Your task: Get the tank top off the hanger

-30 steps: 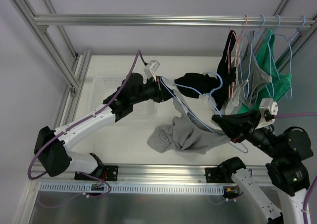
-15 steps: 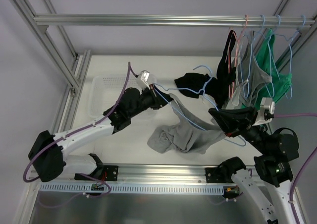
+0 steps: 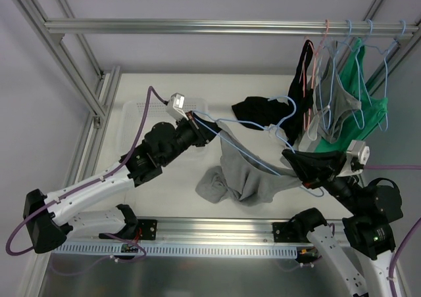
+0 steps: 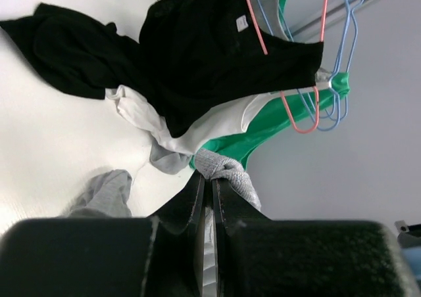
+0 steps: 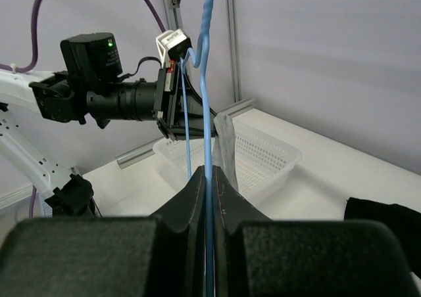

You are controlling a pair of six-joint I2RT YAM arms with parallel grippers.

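One small white label (image 4: 241, 23) is sewn on the hanging black top (image 4: 217, 54); its print is too small to read.

There is one gray tank top (image 3: 247, 175). Its bulk lies bunched on the white desk (image 3: 164, 185) between the two arms, and one strap rises to the left tool (image 3: 195, 123). In the left wrist view that tool's fingers are clenched, with gray knit fabric caught at their tips. One light-blue wire hanger (image 3: 231, 120) spans from beside the left tool across to the right tool (image 3: 294, 160), still threaded through the tank top. The right wrist view shows the right tool (image 5: 209, 172) clenched on the hanger's wire.

At the far right of the overhead rail (image 3: 197, 26) hang four more hangers: one pink hanger (image 3: 314, 67) and three light-blue ones (image 3: 360, 67). They carry the black top, a gray garment (image 3: 342, 103) and a green garment (image 3: 368, 110).

One loose black garment (image 3: 260, 108) lies on the desk near them. One white mesh basket (image 3: 135, 113) sits at the far left.
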